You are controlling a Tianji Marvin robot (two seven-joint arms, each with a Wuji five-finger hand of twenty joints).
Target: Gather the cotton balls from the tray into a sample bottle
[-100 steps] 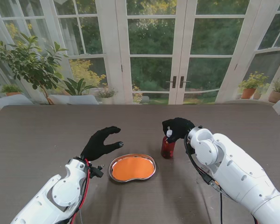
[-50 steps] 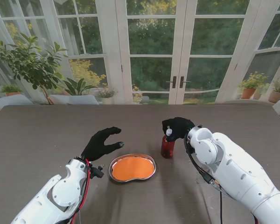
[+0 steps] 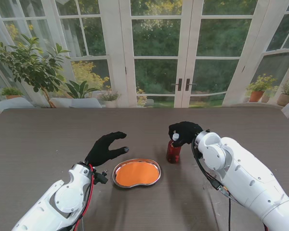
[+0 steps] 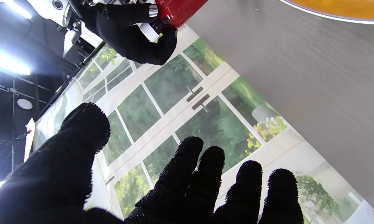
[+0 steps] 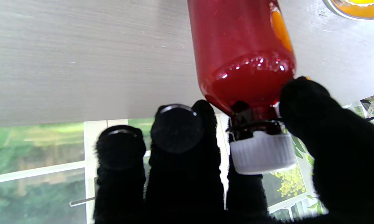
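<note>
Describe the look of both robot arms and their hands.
Both arms have glossy white rounded shells with round joint caps. The left arm carries red and black cables beside its wrist; the right arm has a black cable along its inner side. The left hand and right hand wear black knitted gloves.

- A kidney-shaped tray (image 3: 137,173) with a polished, mirror-bright metal rim and a flat matt orange floor.
- A translucent red bottle (image 5: 241,53), glossy with sharp highlights; plastic or glass, I cannot tell which.
- Its white ribbed cap (image 5: 261,152) looks like matt plastic.
- Black knitted cloth gloves, fuzzy, cover the left hand (image 3: 105,147) and right hand (image 3: 184,132).
- Smooth glossy white arm shells (image 3: 241,175).
- A matt grey-brown table top (image 3: 38,139) with fine grain.
</note>
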